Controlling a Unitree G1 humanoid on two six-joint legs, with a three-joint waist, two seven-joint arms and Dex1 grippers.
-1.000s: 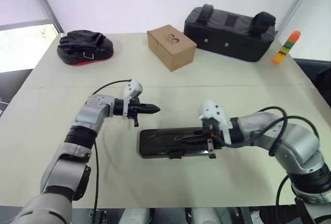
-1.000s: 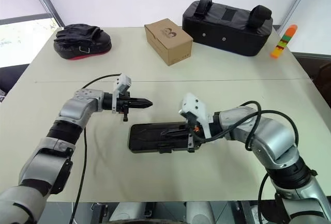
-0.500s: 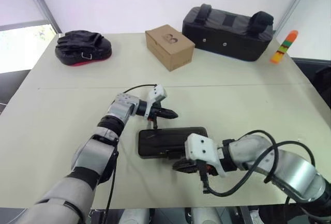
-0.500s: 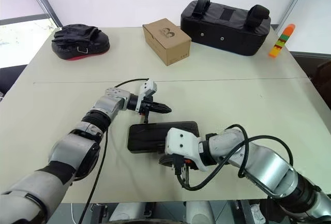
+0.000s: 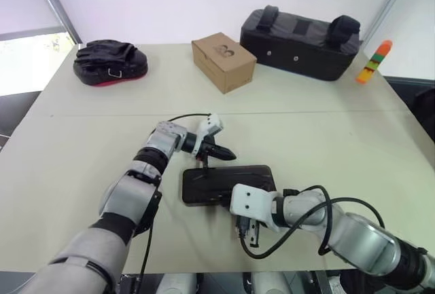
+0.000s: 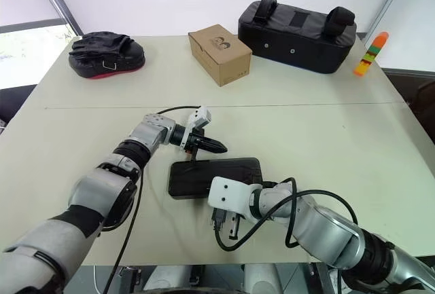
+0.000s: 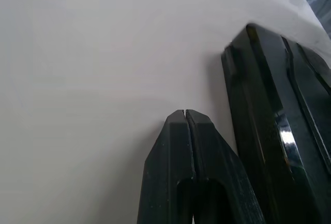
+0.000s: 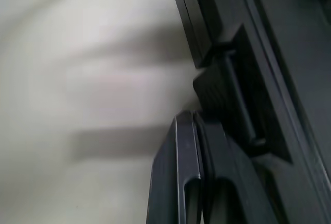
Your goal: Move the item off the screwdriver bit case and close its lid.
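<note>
Left claw pressed together, tip just beside the far edge of the screwdriver bit case. Case lies flat mid-bench, lid down. Right claw pressed together, empty, at the case's near-edge latch tab.

Bright, even daylight, window glow at ten o'clock, soft shadows on table; right wrist view pretty blurry.

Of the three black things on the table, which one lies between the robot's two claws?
The screwdriver bit case, flat and slim, with its lid down. The padded bag and the mitt-like pad sit at the table's far edge.
</note>
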